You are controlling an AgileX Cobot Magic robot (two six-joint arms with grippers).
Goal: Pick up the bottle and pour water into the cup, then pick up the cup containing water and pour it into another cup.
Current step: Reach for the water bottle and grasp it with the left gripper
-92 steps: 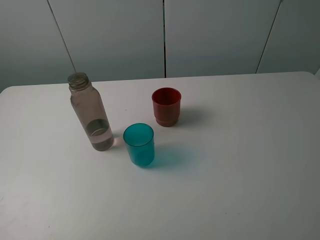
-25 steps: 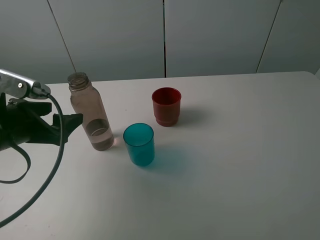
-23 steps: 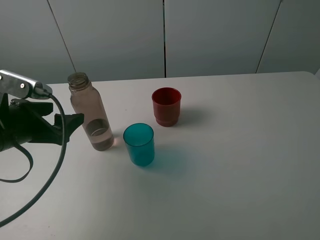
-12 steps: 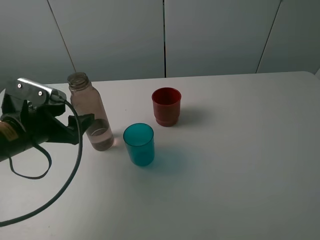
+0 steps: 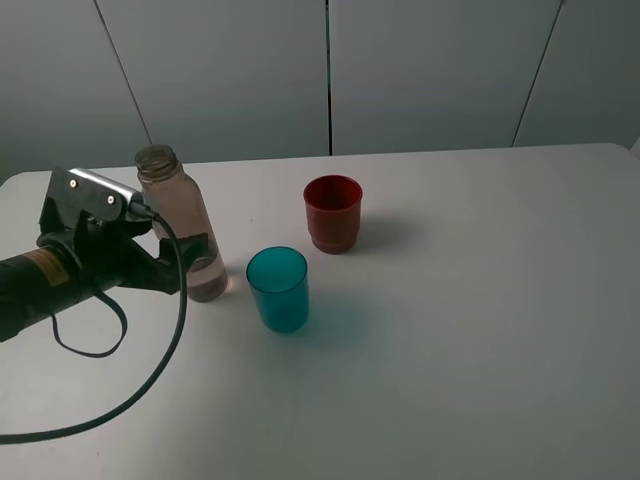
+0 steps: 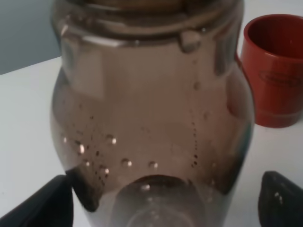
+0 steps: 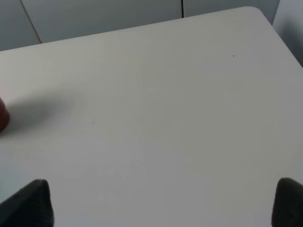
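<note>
The smoky-grey bottle (image 5: 172, 203) stands upright at the table's left, open-necked, with water in its lower part. It fills the left wrist view (image 6: 151, 109). My left gripper (image 5: 186, 258) has come in from the left and is open, with one dark fingertip (image 6: 45, 203) on each side of the bottle's lower body and gaps still showing. The teal-blue cup (image 5: 278, 288) stands just right of the bottle. The dark red cup (image 5: 332, 212) stands behind it and also shows in the left wrist view (image 6: 273, 71). My right gripper (image 7: 158, 203) is open and empty over bare table.
The white table (image 5: 480, 300) has a rounded back edge in front of grey wall panels. My left arm's black cable (image 5: 150, 380) loops over the table's front left. A sliver of the red cup (image 7: 2, 116) shows at the right wrist view's edge.
My left arm came in from the left and moved right to the bottle; its open fingers now straddle the bottle's lower part. The bottle and cups have not moved.
</note>
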